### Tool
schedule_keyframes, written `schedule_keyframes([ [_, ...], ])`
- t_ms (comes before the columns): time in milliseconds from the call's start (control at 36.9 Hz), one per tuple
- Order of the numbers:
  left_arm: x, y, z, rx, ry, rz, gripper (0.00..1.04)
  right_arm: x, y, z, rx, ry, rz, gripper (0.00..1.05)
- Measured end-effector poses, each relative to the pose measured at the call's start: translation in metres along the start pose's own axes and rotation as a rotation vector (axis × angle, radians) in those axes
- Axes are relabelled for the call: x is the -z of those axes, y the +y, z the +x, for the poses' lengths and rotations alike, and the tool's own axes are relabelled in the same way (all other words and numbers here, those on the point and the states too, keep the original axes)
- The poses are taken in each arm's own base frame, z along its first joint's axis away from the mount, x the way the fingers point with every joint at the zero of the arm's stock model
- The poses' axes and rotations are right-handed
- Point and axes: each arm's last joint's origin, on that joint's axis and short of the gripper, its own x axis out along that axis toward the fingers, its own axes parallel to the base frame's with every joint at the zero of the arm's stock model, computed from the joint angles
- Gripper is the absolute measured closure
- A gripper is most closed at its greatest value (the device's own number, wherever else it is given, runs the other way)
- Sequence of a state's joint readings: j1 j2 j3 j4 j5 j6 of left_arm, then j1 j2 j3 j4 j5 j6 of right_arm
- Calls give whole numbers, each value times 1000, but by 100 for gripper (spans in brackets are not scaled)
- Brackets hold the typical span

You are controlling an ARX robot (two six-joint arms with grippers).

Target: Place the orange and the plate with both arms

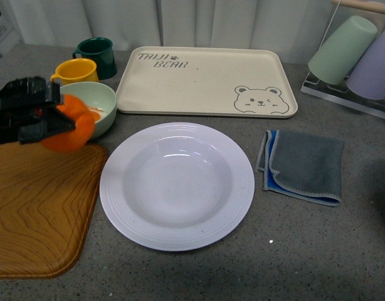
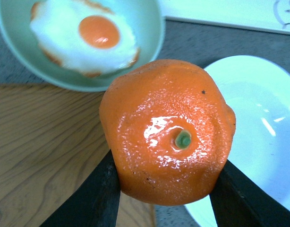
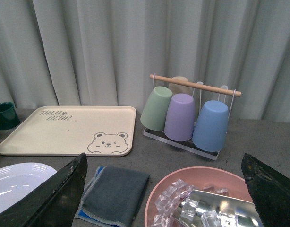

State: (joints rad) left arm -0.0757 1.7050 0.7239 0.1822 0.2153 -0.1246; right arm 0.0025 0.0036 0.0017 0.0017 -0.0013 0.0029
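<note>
Left gripper [image 1: 56, 114] is clamped on the orange [image 1: 74, 132], one black finger [image 2: 95, 198] on each side of the fruit. In the left wrist view its green stem dot faces the camera. The orange is held over the far right corner of the wooden tray [image 1: 36, 207], just beside the pale green bowl [image 1: 103, 100] and left of the plate [image 1: 177, 182]. It is not on the plate.

The white plate sits flat on the grey table [image 1: 305, 251], centre front, with nothing in it. Its rim is just beside the wooden tray edge. The bowl holds a fried egg [image 2: 83, 35].

Right gripper [image 3: 164, 203] has its jaws spread wide with nothing between them. It does not show in the front view. Under it is a pink bowl [image 3: 159, 198] with clear cubes inside.

The cream bear tray [image 1: 205, 81] lies behind the plate. A yellow mug [image 1: 76, 70] and a dark green mug [image 1: 97, 53] stand left of that tray. A folded grey cloth [image 1: 303, 164] lies right of the plate. The cup rack [image 3: 190, 118] at far right holds green, purple and blue cups.
</note>
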Motion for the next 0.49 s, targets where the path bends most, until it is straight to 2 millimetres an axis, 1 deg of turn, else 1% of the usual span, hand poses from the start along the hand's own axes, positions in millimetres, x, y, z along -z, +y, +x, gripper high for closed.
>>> schedule_keyframes([
  [81, -3, -19, -3, 25, -24, 48, 61, 0, 0, 0, 0, 0, 0, 9],
  [162, 0, -39, 1, 54, -22, 105, 62, 0, 0, 0, 0, 0, 0, 9],
  [298, 12, -69, 14, 98, 8, 185, 62, 0, 0, 0, 0, 0, 0, 9],
  [406, 24, -88, 28, 112, 44, 231, 62, 0, 0, 0, 0, 0, 0, 9],
  [487, 31, -95, 37, 112, 69, 247, 62, 0, 0, 0, 0, 0, 0, 9],
])
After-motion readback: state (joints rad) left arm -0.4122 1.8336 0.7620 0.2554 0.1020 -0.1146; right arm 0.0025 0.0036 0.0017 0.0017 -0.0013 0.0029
